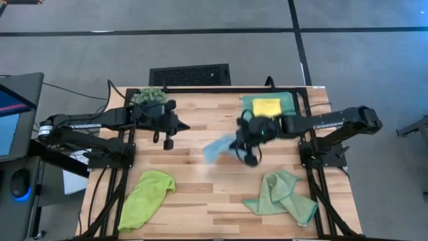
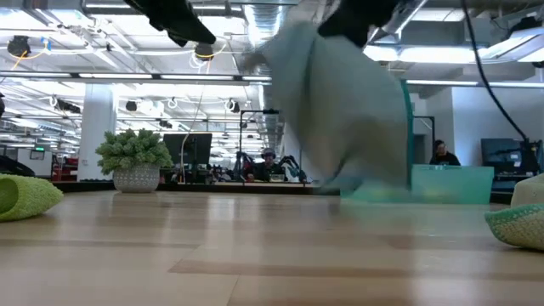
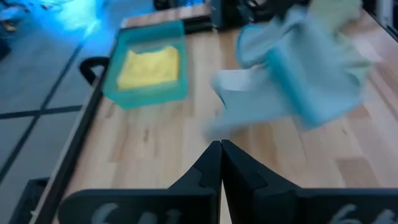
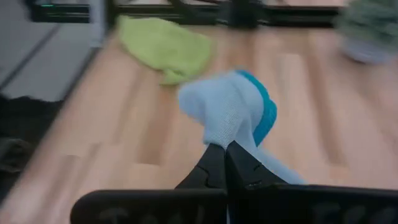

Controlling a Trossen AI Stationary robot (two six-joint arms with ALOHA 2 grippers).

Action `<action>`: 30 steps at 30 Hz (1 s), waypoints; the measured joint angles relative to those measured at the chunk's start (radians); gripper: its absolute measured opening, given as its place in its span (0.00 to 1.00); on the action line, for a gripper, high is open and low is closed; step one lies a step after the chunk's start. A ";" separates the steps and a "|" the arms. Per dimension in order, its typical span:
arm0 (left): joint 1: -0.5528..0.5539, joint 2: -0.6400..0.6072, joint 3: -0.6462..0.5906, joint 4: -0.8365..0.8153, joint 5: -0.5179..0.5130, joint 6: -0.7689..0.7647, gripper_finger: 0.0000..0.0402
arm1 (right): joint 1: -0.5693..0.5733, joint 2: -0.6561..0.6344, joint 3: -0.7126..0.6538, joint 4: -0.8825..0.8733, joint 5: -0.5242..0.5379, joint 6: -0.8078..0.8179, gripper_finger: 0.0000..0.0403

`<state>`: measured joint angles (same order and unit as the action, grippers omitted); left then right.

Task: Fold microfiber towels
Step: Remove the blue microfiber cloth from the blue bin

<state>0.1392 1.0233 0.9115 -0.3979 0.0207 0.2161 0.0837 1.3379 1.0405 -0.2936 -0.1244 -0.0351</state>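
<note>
Light blue towel (image 1: 217, 148) hangs pinched in closed right pincer (image 1: 249, 155) above bench (image 1: 200, 194) ctr; left pincer (image 1: 168, 142) shut, empty; teal tray (image 1: 286, 102) w/ yellow towel (image 1: 267, 107) behind.

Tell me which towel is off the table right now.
The light blue towel, pinched in the right gripper and hanging mid-table. The yellow towel sits in the teal tray; the lime green towel and sage green towel lie crumpled on the wood.

Pale wood-plank worktop (image 1: 200, 191). At one o'clock, a teal tray (image 1: 287, 102) holds a yellow towel (image 1: 267, 107). The light blue towel (image 1: 218, 148) hangs from the right gripper near centre, the lime green towel (image 1: 146, 196) lies at seven o'clock, the sage green towel (image 1: 282, 195) at five. Both arms are black.
</note>
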 joint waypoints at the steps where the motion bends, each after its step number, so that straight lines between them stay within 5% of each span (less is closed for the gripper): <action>1: -0.009 -0.002 0.000 -0.014 0.000 0.001 0.00 | 0.036 0.006 0.002 0.020 0.002 0.011 0.01; 9: -0.036 -0.003 0.000 -0.019 -0.001 0.037 0.00 | 0.160 0.010 0.112 0.067 0.149 0.105 0.00; 14: -0.036 -0.004 -0.038 0.032 0.026 0.043 0.00 | 0.013 0.130 0.111 -0.027 0.130 0.201 0.00; 22: -0.036 -0.002 -0.271 0.278 0.066 -0.085 0.00 | -0.242 0.553 0.162 0.082 -0.006 0.278 0.03; 30: -0.036 0.075 -0.433 0.555 0.143 -0.113 0.00 | -0.308 0.717 0.258 0.009 -0.134 0.226 0.15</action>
<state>0.1032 1.0983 0.4788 0.1574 0.1639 0.1027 -0.2244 2.0551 1.2983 -0.2846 -0.2586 0.1912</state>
